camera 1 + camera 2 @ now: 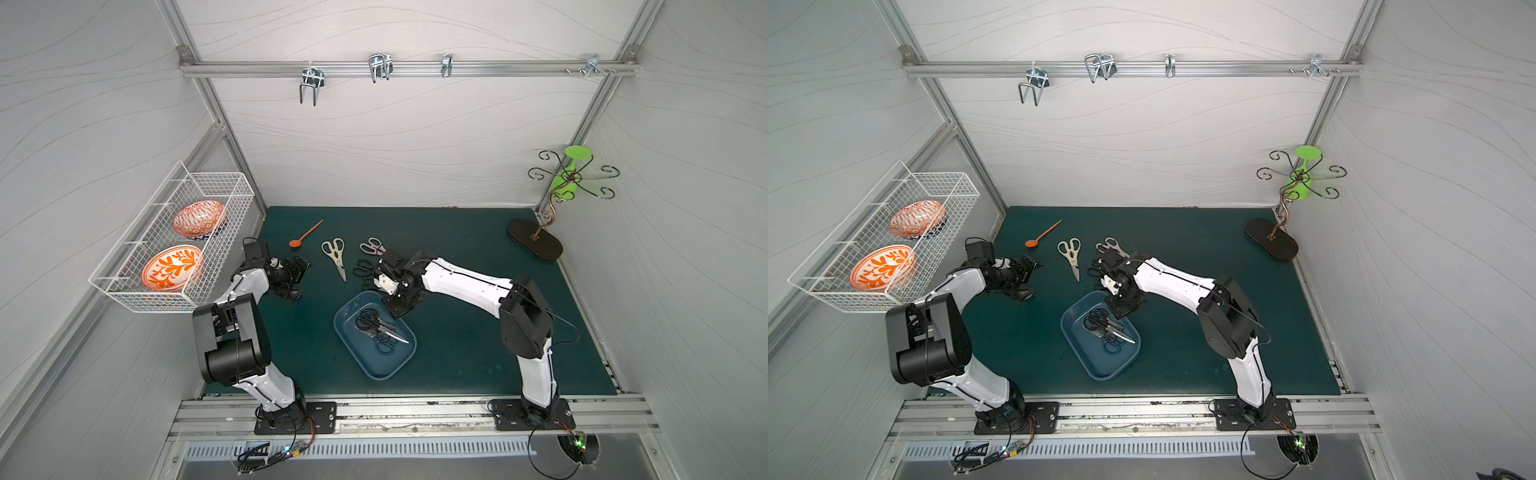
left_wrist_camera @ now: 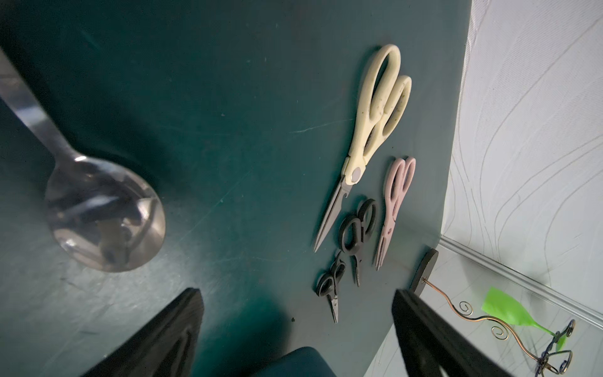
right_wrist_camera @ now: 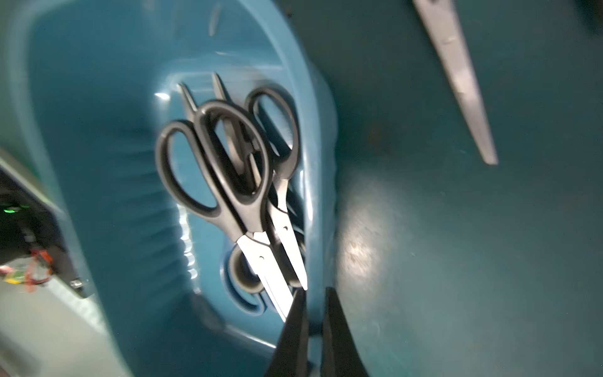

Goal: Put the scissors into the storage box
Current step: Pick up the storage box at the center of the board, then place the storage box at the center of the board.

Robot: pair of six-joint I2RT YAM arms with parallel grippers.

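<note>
At the storage box's (image 1: 372, 363) rim, the right gripper (image 3: 315, 295) is pinching shut on that edge, while the left gripper (image 2: 296, 293) is hovering wide open and empty. Several black-handled scissors (image 1: 380, 329) are lying inside the box. Cream-handled shears (image 1: 334, 254), pink-grey shears (image 1: 372, 246) and small black pairs (image 2: 353, 249) are waiting on the mat (image 1: 457, 332), so roughly half the job remains.

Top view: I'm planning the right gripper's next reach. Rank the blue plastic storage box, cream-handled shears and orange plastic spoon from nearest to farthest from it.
1. Blue plastic storage box: rim at the right gripper.
2. Cream-handled shears: farther back, leftward.
3. Orange plastic spoon: farthest, back left.
</note>
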